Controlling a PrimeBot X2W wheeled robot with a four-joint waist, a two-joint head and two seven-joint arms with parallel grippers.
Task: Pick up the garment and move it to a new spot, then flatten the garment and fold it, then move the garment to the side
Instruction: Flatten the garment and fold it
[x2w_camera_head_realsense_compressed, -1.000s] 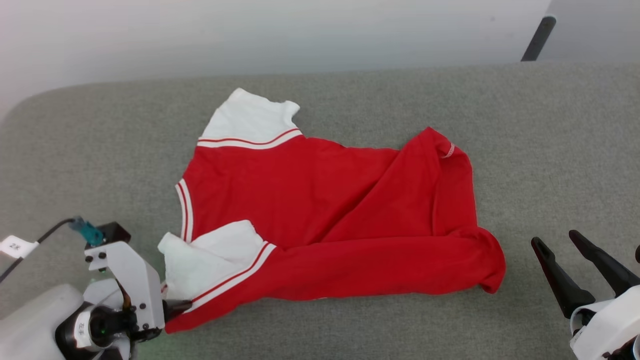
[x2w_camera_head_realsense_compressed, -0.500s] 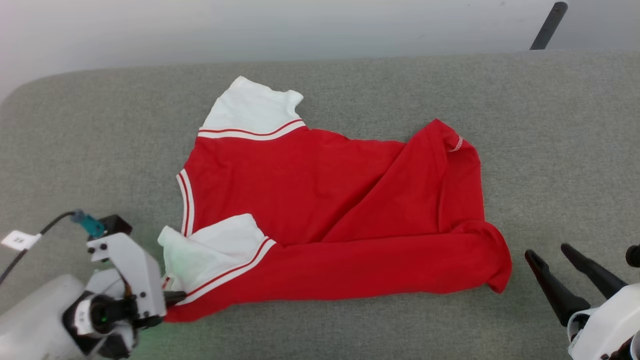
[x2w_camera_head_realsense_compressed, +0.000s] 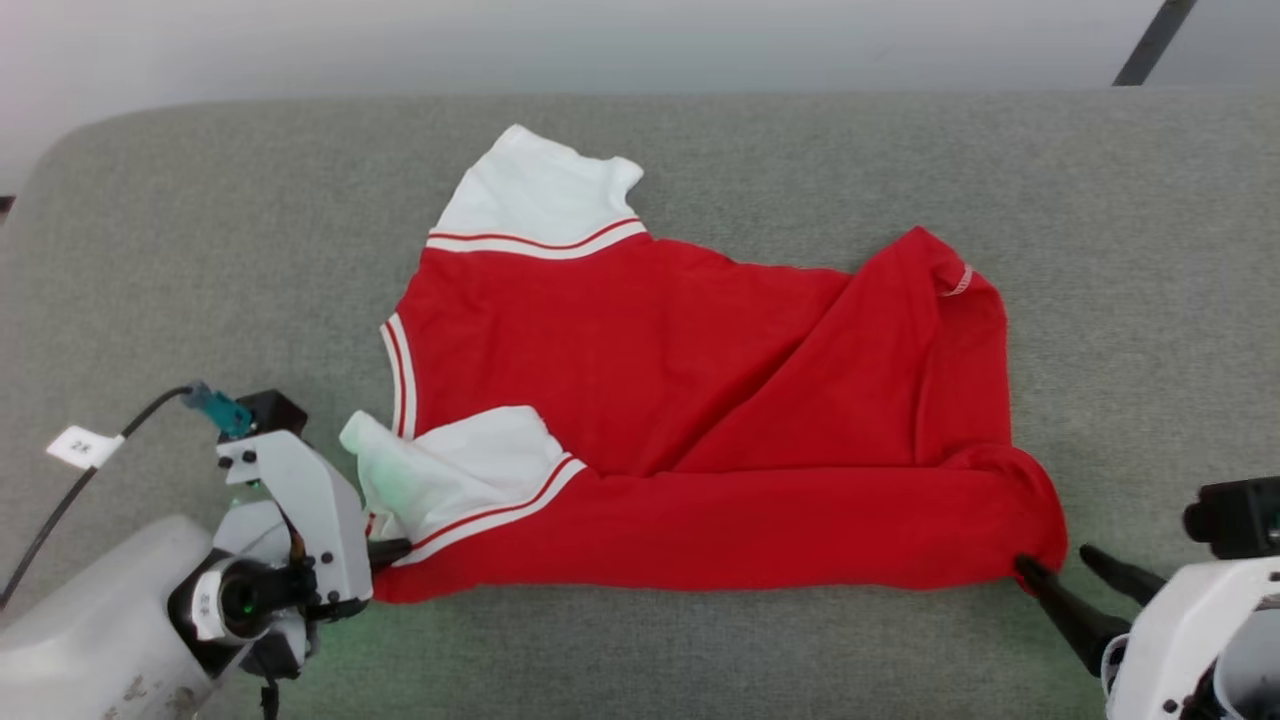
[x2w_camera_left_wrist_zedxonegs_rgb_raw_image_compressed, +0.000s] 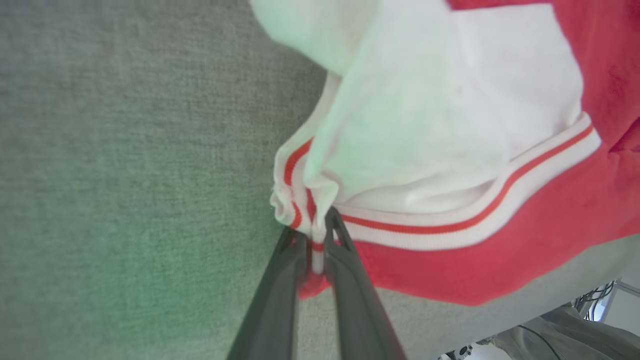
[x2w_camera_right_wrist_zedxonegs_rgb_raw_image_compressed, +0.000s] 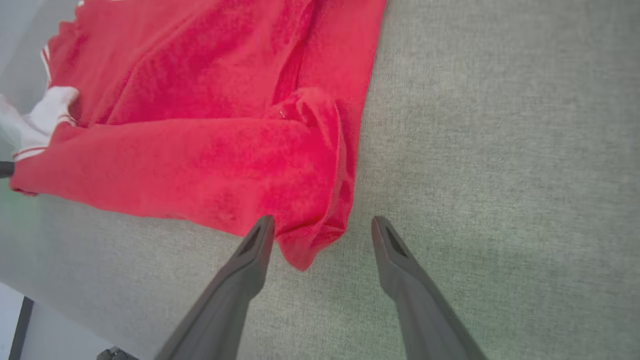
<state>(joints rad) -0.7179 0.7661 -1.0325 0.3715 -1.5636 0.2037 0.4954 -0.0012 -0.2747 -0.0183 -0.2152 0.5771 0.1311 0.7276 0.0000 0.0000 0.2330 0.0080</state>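
garment (x2w_camera_head_realsense_compressed: 680, 400) lies spread, rumpled, on the cushion (x2w_camera_head_realsense_compressed: 1100, 300). expect soft, light, limp fabric that sags unless held at corners. left gripper (x2w_camera_left_wrist_zedxonegs_rgb_raw_image_compressed: 315, 235): jaws narrow, pinching striped trim (x2w_camera_left_wrist_zedxonegs_rgb_raw_image_compressed: 450, 225) by the sleeve. right gripper (x2w_camera_right_wrist_zedxonegs_rgb_raw_image_compressed: 322, 230): jaws wide, straddling the hem corner (x2w_camera_right_wrist_zedxonegs_rgb_raw_image_compressed: 300, 255); grip there.
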